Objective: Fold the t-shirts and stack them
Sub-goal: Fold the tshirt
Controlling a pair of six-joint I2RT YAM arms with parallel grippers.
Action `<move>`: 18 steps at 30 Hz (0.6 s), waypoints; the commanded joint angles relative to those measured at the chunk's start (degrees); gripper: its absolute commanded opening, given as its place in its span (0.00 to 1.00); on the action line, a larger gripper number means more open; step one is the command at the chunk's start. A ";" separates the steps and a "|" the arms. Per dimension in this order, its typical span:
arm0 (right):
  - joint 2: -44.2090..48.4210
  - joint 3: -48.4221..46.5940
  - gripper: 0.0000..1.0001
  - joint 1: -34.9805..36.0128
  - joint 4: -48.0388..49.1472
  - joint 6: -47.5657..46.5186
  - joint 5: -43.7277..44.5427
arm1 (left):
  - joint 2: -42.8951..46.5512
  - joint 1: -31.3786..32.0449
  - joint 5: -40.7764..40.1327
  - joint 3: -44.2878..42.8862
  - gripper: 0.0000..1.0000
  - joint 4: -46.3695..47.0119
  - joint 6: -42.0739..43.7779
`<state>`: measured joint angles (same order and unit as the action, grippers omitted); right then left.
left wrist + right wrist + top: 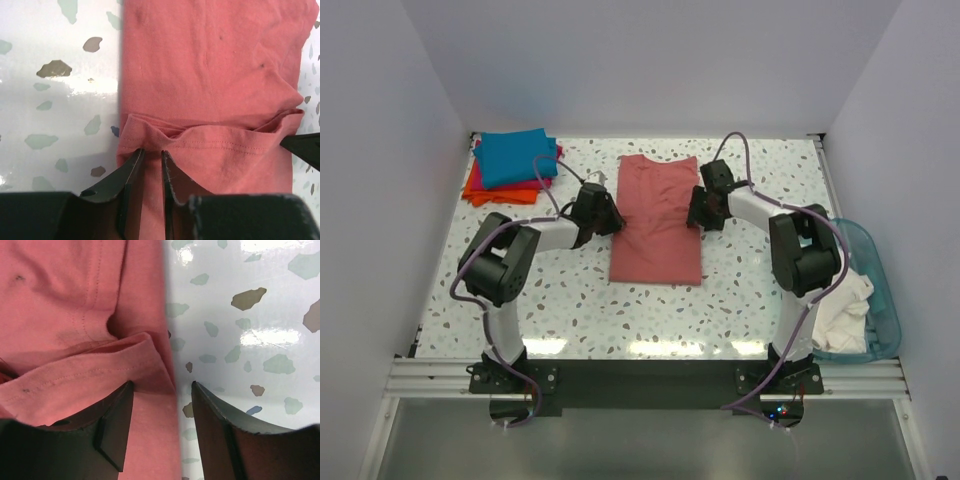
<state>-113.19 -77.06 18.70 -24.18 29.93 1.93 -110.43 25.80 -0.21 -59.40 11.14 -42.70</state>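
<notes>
- The salmon-red shirt (657,240) is lying mid-way across the table (570,300), its long axis running 12 to 6 o'clock and its collar pointing to 12.
- The left gripper (612,222) is at the 9 o'clock edge, fingers slightly apart on cloth.
- The right gripper (697,214) is straddling the 3 o'clock edge, fingers apart.
- Both are probably needing to grip first, so both are lifting level.

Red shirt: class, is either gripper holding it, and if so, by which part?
The left gripper is slightly open over the red shirt at its left edge, by the folded-over hem, not holding it. The right gripper is open astride the right edge, holding nothing.
</notes>
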 commanded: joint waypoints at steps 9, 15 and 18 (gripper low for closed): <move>12.45 4.71 0.64 -1.21 -1.57 -0.93 -1.84 | 13.39 -1.98 5.75 7.01 0.57 5.30 -0.28; 25.10 19.90 0.64 -0.68 4.40 2.67 -6.06 | 21.91 -1.63 2.93 17.89 0.58 2.04 -2.04; 32.46 28.52 0.63 1.16 5.82 4.69 -5.46 | 28.33 -0.76 3.11 26.59 0.58 3.97 -3.35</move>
<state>-86.70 -54.46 18.24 -21.28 31.73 -2.46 -86.65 24.45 3.77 -39.09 14.00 -44.29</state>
